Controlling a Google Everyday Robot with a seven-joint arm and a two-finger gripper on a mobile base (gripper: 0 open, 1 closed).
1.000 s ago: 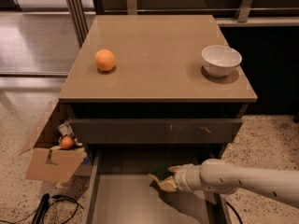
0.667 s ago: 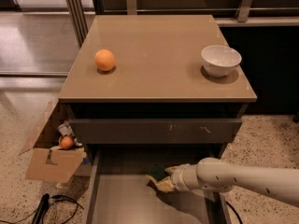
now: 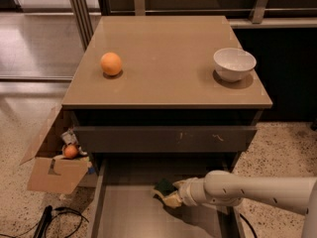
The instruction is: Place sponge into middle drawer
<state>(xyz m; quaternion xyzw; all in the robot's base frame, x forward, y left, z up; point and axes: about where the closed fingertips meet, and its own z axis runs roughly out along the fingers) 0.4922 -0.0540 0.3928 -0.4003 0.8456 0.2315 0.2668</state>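
Observation:
The middle drawer (image 3: 124, 212) is pulled open below the cabinet, with a smooth grey-brown floor. My gripper (image 3: 171, 195) reaches in from the right, over the drawer's back middle. It is shut on the sponge (image 3: 164, 187), whose dark green face shows above a pale yellow body. The sponge hangs just above the drawer floor, near the drawer's back.
On the cabinet top (image 3: 168, 58) sit an orange fruit (image 3: 111, 63) at left and a white bowl (image 3: 234, 63) at right. A shut drawer with a scratched dark front (image 3: 163, 139) is above. A cardboard box (image 3: 54, 170) and cables (image 3: 54, 219) lie on the floor at left.
My gripper with the sponge has moved slightly left over the open drawer. Nothing else has moved.

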